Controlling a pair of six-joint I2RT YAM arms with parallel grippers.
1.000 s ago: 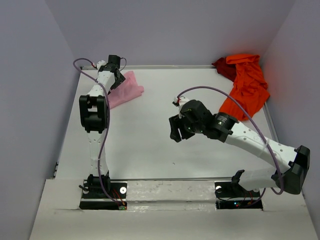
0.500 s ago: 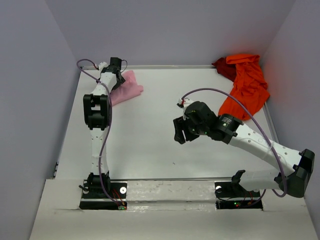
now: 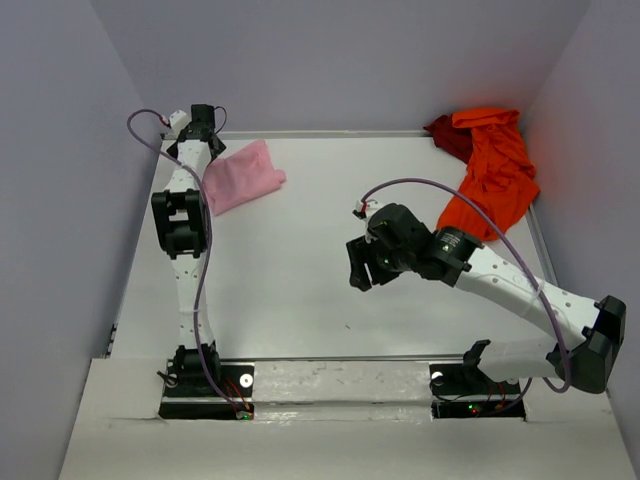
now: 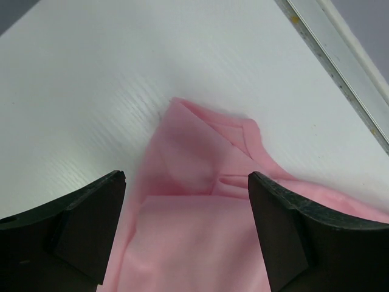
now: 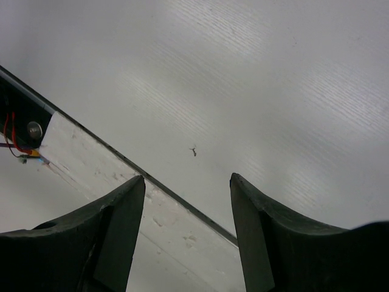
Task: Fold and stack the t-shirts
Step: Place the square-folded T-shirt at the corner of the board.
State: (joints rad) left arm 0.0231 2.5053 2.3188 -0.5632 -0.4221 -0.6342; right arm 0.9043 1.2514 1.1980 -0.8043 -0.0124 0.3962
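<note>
- A white table (image 3: 300,260) with a thin metal rim (image 3: 330,133) carries everything.
- A light pink t-shirt (image 3: 243,177) lies partly folded at about 10 o'clock, near the far left corner.
- A bright orange-red t-shirt (image 3: 495,175) lies crumpled at 2 o'clock, against the right edge.
- A dark red t-shirt (image 3: 447,135) lies bunched at 1 o'clock, partly under the orange-red one.
- A small dark speck (image 5: 192,150) lies at 6 o'clock, near the front edge.
</note>
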